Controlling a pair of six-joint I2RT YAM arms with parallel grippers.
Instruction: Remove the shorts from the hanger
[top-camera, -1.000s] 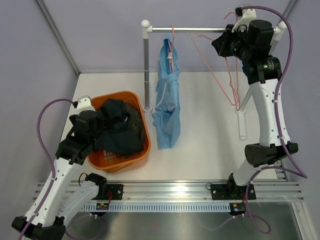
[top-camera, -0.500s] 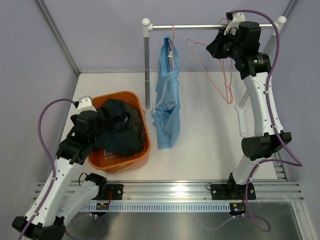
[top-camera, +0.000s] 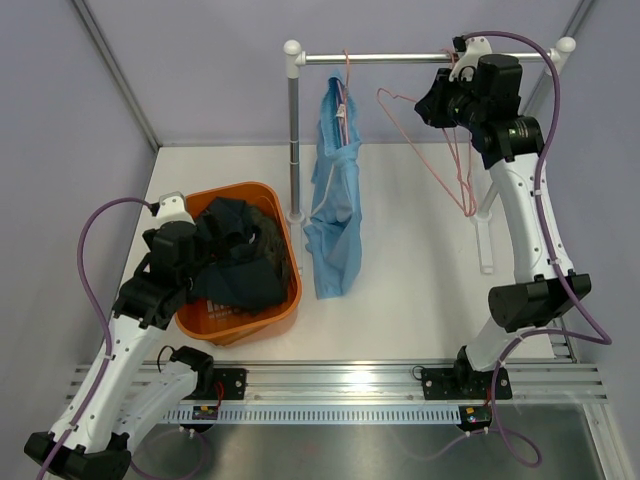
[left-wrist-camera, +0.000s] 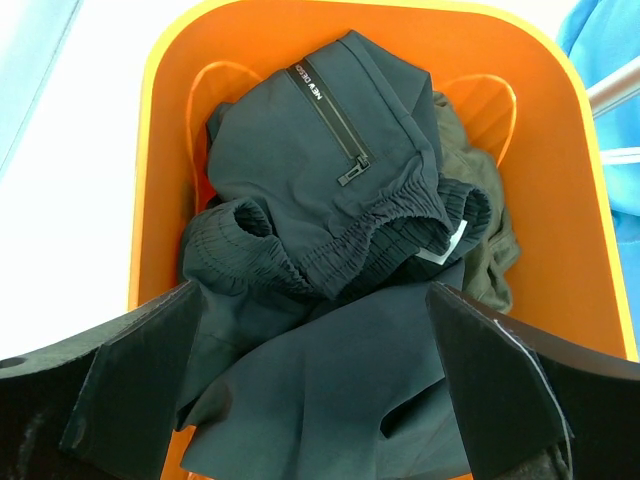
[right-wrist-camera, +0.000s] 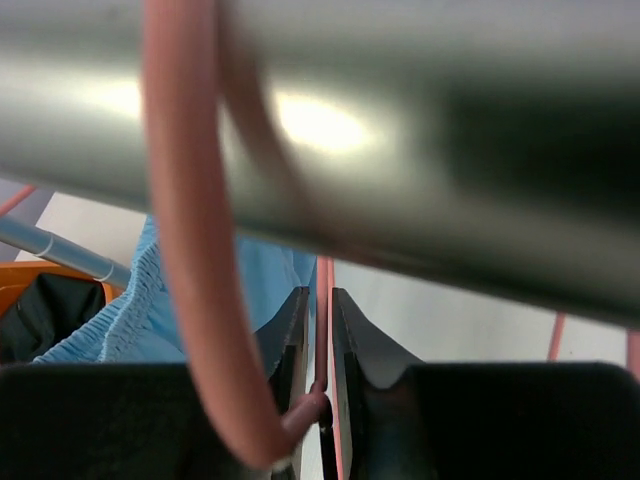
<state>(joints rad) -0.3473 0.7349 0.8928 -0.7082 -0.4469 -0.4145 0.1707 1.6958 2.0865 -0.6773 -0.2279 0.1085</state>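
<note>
Watching my right claw (right-wrist-camera: 320, 310), I see its empty hanger (right-wrist-camera: 190, 250) now hooked over the rail (top-camera: 400, 58); the fingers are nearly together around the wire, grip unclear. Left claw (left-wrist-camera: 312, 300) unchanged: wide open, empty, over dark shorts (left-wrist-camera: 330, 170) in the basket (left-wrist-camera: 160, 150). Blue shorts (top-camera: 332, 200) stay hung.

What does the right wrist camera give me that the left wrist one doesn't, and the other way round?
Right wrist only: the metal rail, the pink hanger hooked over it, its wire running between the fingers of the right pincer. Left wrist only: the zip pocket of the navy shorts, the olive shorts beneath, the open left pincer. Both: the orange basket with dark cloth inside, and a piece of the light blue shorts.
</note>
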